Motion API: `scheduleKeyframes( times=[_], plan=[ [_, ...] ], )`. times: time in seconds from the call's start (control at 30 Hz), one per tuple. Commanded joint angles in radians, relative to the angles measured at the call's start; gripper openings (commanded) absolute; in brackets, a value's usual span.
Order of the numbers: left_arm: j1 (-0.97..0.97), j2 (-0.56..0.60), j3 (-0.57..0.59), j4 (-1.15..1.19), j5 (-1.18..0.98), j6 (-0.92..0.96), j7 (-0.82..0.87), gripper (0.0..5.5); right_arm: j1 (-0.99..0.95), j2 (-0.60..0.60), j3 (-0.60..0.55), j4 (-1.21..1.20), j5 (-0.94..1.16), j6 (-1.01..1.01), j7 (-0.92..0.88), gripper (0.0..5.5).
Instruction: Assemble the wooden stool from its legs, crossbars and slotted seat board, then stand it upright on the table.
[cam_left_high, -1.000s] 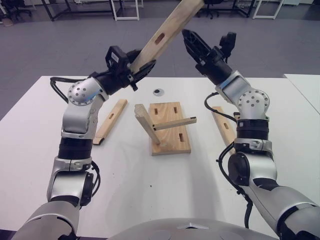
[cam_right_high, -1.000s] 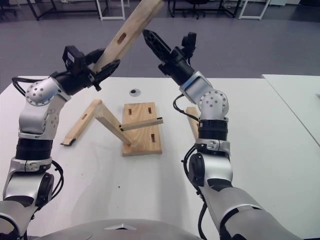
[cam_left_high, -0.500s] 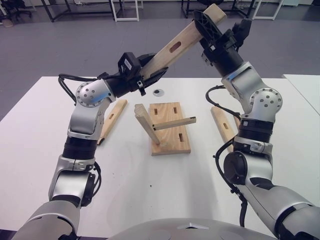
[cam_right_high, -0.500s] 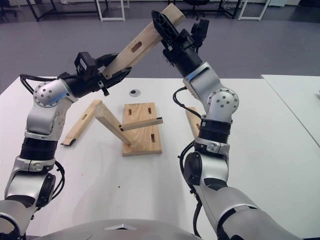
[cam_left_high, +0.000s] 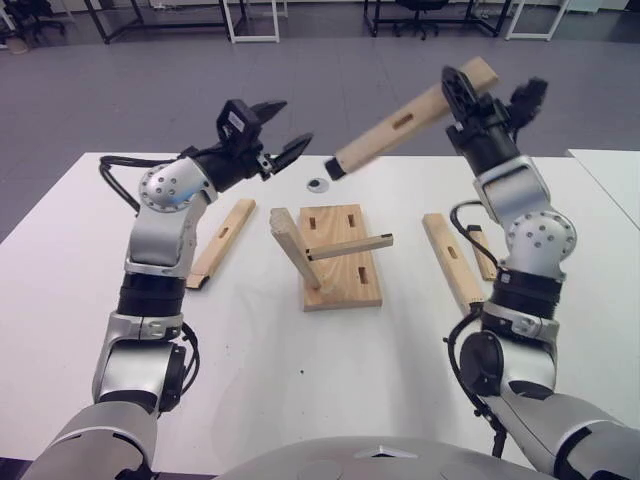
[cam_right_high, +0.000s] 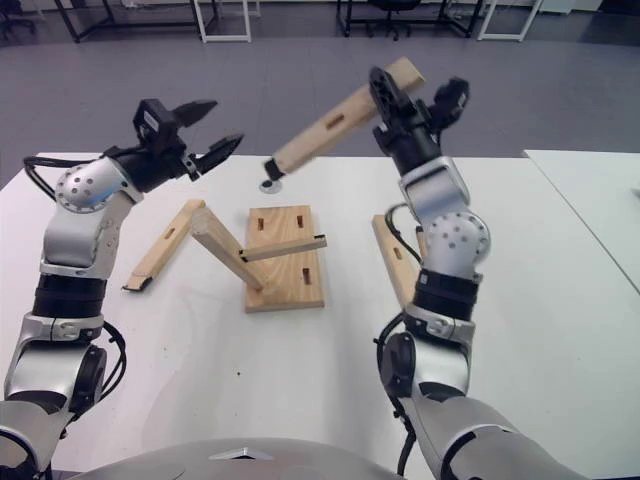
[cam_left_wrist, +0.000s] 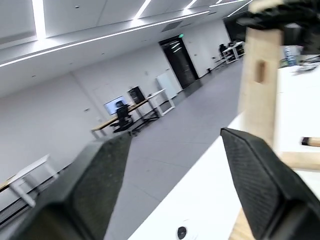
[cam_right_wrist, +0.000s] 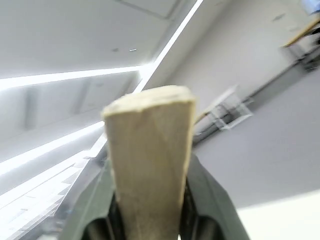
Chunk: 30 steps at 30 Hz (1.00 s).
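While the right gripper (cam_left_high: 463, 93) clamps the leg (cam_left_high: 400, 125), the left gripper (cam_left_high: 288, 124) gapes. Aim squarely at the seat board (cam_left_high: 345, 270).

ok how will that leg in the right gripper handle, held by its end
Probably stiff: the leg runs straight with no sag. The right gripper clamps it near one end, so the long free part may lever and twist in the grip. Squared faces, so unlikely to roll.

No readable text or numbers. A green lit sign (cam_left_wrist: 180, 36) above a dark doorway (cam_left_wrist: 182, 64) is too small to read.
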Motion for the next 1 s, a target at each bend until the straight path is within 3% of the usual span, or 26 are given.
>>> scheduleKeyframes(
  times=[0.03,0.13,0.27,0.67,1.0],
  plan=[
    [0.094,-0.011,0.081,-0.272,-0.090,0.176,0.122,3.69,0.222,0.000,-0.031,-0.212,0.096,0.110,-0.128,1.01],
    [0.153,-0.046,0.115,-0.499,-0.222,0.329,0.212,3.69,0.356,0.029,-0.060,-0.323,0.218,0.151,-0.257,1.01],
    [0.213,-0.048,0.068,-0.651,-0.267,0.431,0.267,3.69,0.427,0.031,-0.041,-0.365,0.248,0.143,-0.345,1.01],
    [0.275,0.012,-0.075,-0.620,-0.130,0.411,0.253,3.69,0.552,0.051,0.172,-0.402,-0.063,-0.013,-0.293,1.01],
    [0.243,-0.055,-0.123,-0.517,-0.085,0.366,0.276,3.69,0.466,-0.110,0.452,-0.565,-0.358,0.221,-0.396,1.02]
  ],
)
